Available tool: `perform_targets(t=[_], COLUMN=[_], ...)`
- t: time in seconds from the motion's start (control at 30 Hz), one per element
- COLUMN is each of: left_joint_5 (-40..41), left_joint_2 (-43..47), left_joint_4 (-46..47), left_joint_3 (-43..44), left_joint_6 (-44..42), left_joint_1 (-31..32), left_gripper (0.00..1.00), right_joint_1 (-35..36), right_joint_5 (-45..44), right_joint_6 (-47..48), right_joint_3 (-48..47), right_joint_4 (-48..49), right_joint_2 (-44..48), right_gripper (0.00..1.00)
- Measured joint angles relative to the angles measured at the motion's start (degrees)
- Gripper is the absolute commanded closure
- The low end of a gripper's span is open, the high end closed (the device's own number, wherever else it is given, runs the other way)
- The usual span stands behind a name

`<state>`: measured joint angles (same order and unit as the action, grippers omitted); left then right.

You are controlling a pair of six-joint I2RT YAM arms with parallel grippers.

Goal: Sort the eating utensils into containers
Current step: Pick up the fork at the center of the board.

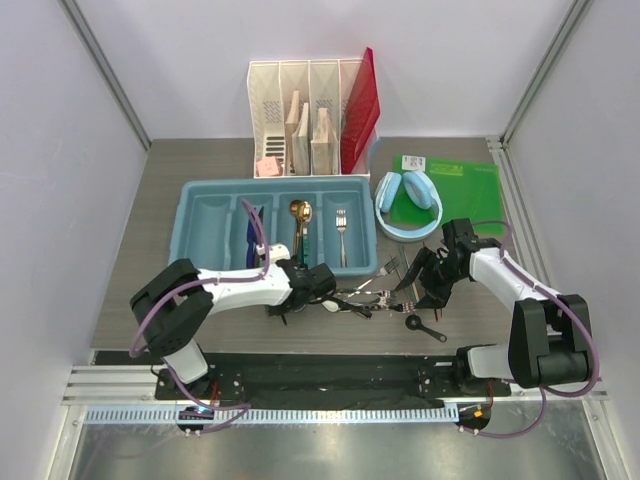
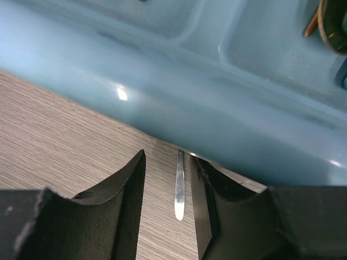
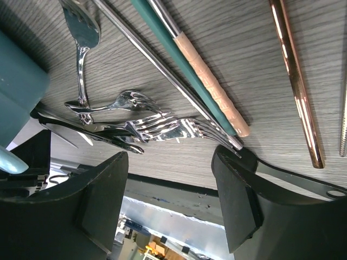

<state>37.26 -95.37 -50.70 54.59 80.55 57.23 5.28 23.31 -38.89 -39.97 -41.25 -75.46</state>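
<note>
Near tray [image 2: 206,103] wall, left claw [image 2: 167,157] low

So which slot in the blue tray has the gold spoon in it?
The third slot from the left, where the gold spoon lies. Its right neighbour holds a silver fork, and its left neighbour holds dark blue cutlery.

Clutter along the table's [image 1: 140,270] far edge.
A white file organizer [image 1: 300,95] with a red folder [image 1: 360,105] stands mid-edge, a pink notepad [image 1: 267,167] at its foot; light blue headphones [image 1: 420,190] overlap a green mat [image 1: 465,190] near the far right corner.
</note>
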Motion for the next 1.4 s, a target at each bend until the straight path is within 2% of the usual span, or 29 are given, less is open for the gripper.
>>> perform_targets(t=[0.2,0.3,0.5,0.7,1.03,1.4], left_joint_5=[-0.87,-1.44,-3.96,-5.64,-11.61,-11.41], left_joint_2=[-1.79,-2.01,-0.57,5.90,10.45,15.17], left_joint_4=[-0.24,0.31,3.26,6.67,-3.43,-8.33], left_joint_3=[0.37,0.31,-2.01,-7.76,-9.97,-12.98], left_joint_6=[0.22,0.28,2.40,6.45,13.00,16.44], left_joint_1=[-0.02,-0.02,-1.11,-0.02,9.29,10.27], left_gripper=[0.68,0.76,0.99,1.00,1.00,1.00], right_joint_1=[-0.28,-0.35,-0.55,-0.63,-0.63,-0.63], right_joint_5=[0.07,0.15,0.20,0.24,0.42,0.72], right_joint_6=[0.68,1.11,1.64,1.99,2.47,2.38], right_joint_3=[-0.24,-0.55,-0.81,-1.73,-2.10,-2.10], right_joint_4=[-0.39,-0.46,-0.59,-0.68,-0.63,-0.63], right_joint_2=[-0.81,-1.09,-2.08,-3.37,-3.67,-2.62], right_gripper=[0.30,0.30,0.30,0.30,0.30,0.30])
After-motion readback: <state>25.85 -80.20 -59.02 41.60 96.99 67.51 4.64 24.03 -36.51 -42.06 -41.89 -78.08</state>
